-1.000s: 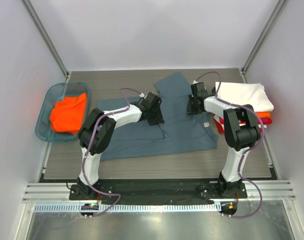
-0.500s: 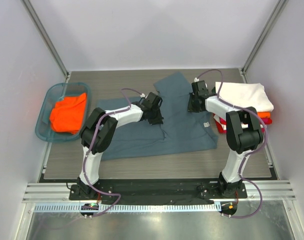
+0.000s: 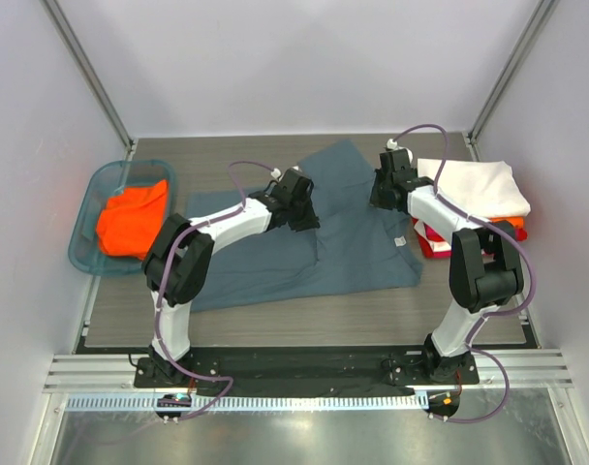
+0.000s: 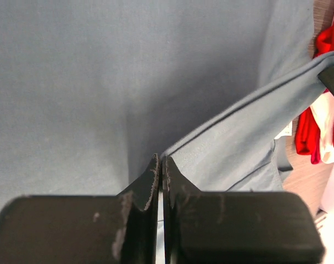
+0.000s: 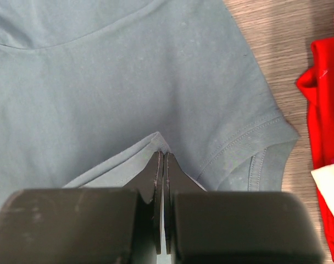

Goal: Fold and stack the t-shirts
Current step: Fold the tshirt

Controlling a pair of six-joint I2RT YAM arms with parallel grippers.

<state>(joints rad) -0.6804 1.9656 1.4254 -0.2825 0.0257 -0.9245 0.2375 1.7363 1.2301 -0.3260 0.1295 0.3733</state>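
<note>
**Both jaws clamped on the blue-grey shirt, edge stretched between them**

The slate blue-grey t-shirt [image 3: 343, 242] lies spread over the middle of the bench [image 3: 304, 325], beneath and between the two sets of jaws. The left jaws are pressed together on a pinch of its edge. The right jaws are clamped on a small peak of the same cloth, with a sleeve [image 5: 249, 148] just to their right. Between the two grips the hem [image 4: 249, 104] runs taut, lifted off the layer below.

The fold will likely come out straight only if both grips travel together at one height, keep that hem tight, and lay it flat before letting go.

Room is tight beyond the right jaws. The stack there, a white shirt [image 3: 474, 184] over orange and red, lies close, and the red shirt [image 5: 323, 110] sits just beside the sleeve. Left of the left jaws there is more shirt, then, well apart, the teal basket [image 3: 81, 247] holding an orange shirt [image 3: 130, 218]. Bare bench shows on the near side, towards the arm bases.
</note>
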